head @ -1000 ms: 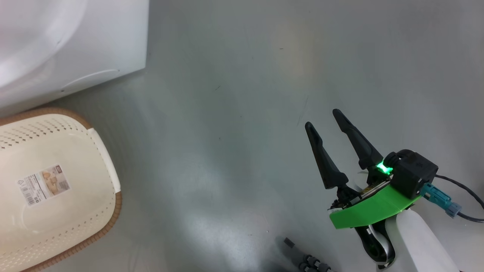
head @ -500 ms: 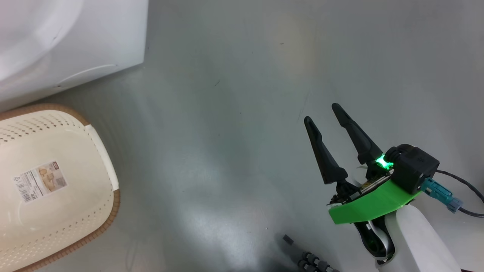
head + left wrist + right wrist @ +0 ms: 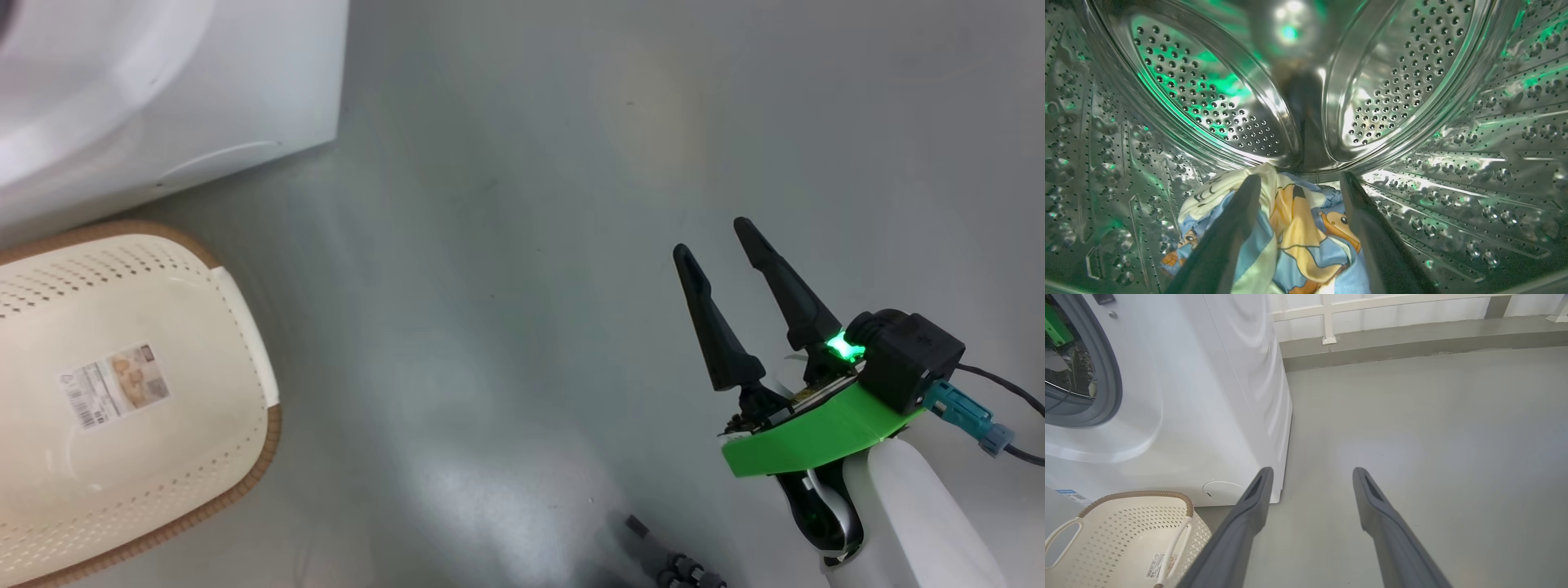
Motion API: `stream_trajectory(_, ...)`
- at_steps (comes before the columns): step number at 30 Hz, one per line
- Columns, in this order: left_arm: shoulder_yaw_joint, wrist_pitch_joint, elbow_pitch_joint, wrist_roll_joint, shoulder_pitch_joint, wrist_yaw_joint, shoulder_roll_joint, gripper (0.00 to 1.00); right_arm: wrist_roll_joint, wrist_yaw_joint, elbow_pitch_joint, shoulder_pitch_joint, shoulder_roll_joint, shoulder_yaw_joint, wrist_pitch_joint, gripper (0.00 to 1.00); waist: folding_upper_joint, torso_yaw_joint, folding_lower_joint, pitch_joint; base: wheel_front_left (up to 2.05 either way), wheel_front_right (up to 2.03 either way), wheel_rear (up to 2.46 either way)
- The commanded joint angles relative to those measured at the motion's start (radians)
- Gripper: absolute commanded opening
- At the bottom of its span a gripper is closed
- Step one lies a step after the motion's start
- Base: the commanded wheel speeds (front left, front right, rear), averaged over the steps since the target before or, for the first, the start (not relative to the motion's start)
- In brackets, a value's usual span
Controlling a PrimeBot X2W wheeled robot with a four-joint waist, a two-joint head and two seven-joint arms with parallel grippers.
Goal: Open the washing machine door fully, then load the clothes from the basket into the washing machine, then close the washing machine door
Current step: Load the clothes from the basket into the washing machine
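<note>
The clothes [image 3: 1298, 228] are lying in a soft, crumpled heap on the bottom of the perforated drum [image 3: 1457, 159], inside the washing machine [image 3: 1208, 396]. Being light, limp fabric, they are likely to sag and trail from any grip, so pinching a raised fold near the heap's middle looks safest. The left tool [image 3: 1300, 176] is reaching into the drum with its fingers spread wide, the heap sitting between and below them; whether they are touching cloth is hard to tell. The right tool [image 3: 710, 237] is hovering, spread wide, over the floor [image 3: 506, 204], well apart from the basket [image 3: 269, 425].
</note>
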Motion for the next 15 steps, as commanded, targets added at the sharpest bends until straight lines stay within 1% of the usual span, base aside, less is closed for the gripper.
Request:
stream_trajectory(1, 0.006, -0.012, -0.034, -0.009, 0.033, 0.000, 0.034, 1.00, 0.003, 0.002, -0.018, 0.010, -0.012, 0.011, -0.012, 1.00, -0.0001, 0.015, 0.0000, -0.014, 0.00, 0.00, 0.00)
stream_trajectory(4, 0.005, -0.028, -0.056, -0.015, 0.078, 0.005, 0.025, 1.00, -0.002, 0.002, -0.019, 0.015, -0.014, 0.005, -0.012, 1.00, -0.0001, 0.030, 0.0000, -0.030, 0.00, 0.00, 0.00)
stream_trajectory(7, 0.007, -0.056, -0.108, -0.023, 0.155, 0.023, 0.016, 1.00, -0.010, 0.002, -0.021, 0.024, -0.019, -0.005, -0.012, 1.00, -0.0001, 0.051, 0.0000, -0.052, 0.00, 0.00, 0.00)
stream_trajectory(11, 0.006, -0.090, -0.200, -0.022, 0.263, 0.058, 0.009, 1.00, -0.016, 0.002, -0.022, 0.037, -0.025, -0.018, -0.012, 1.00, -0.0001, 0.072, 0.0000, -0.079, 0.00, 0.00, 0.00)
stream_trajectory(15, 0.015, -0.121, -0.335, -0.029, 0.407, 0.113, -0.006, 1.00, -0.027, 0.002, -0.024, 0.053, -0.030, -0.032, -0.012, 1.00, -0.0001, 0.095, 0.0000, -0.110, 0.00, 0.00, 0.00)
